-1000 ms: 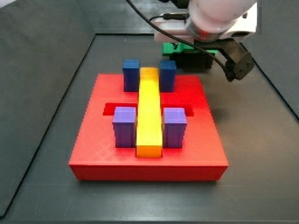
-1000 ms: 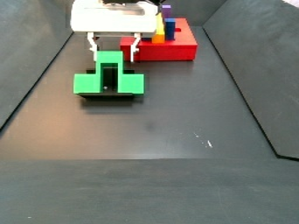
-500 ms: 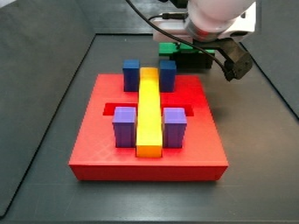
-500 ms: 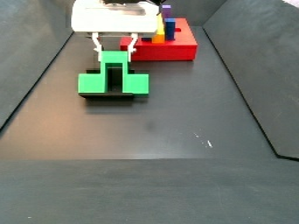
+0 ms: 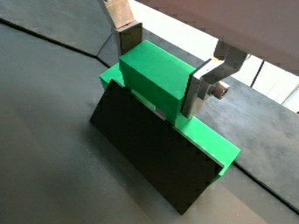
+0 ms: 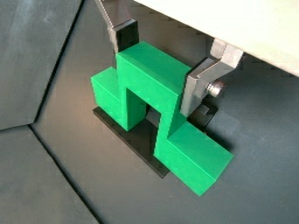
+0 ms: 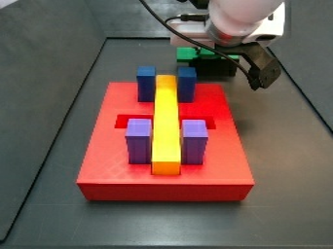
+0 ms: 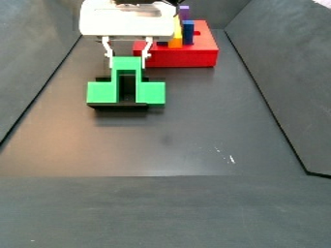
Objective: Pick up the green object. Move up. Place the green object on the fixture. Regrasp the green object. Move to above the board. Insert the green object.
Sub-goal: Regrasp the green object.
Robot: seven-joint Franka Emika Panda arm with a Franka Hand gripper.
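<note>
In a side view the green object (image 8: 124,87) sits nearest on the dark surface (image 8: 168,145), a stepped T-shaped piece with its raised middle arm reaching up between the fingers of the hand (image 8: 127,50). Both wrist views show that grip closely: the two flat silver fingers (image 5: 211,83) are pressed against opposite faces of the raised middle block of the green object (image 5: 163,83), pinching it, with the hand (image 6: 163,57) straddling the piece from above. Under the green object (image 6: 158,109) lies a dark, nearly black slab, probably the fixture (image 6: 135,144), and the green piece appears to rest on it, though the contact line is hard to make out.

Beyond the hand stands the board (image 8: 200,53), a red slab, well apart from the green piece. In a side view from the opposite end the board (image 7: 104,165) carries a long yellow bar (image 7: 166,124) down its middle, two purple blocks (image 7: 138,139) flanking the bar's near end and two blue blocks (image 7: 146,82) flanking its far end. There the hand (image 7: 228,58) hangs behind the board, with a sliver of green (image 7: 190,55) beneath it.
</note>
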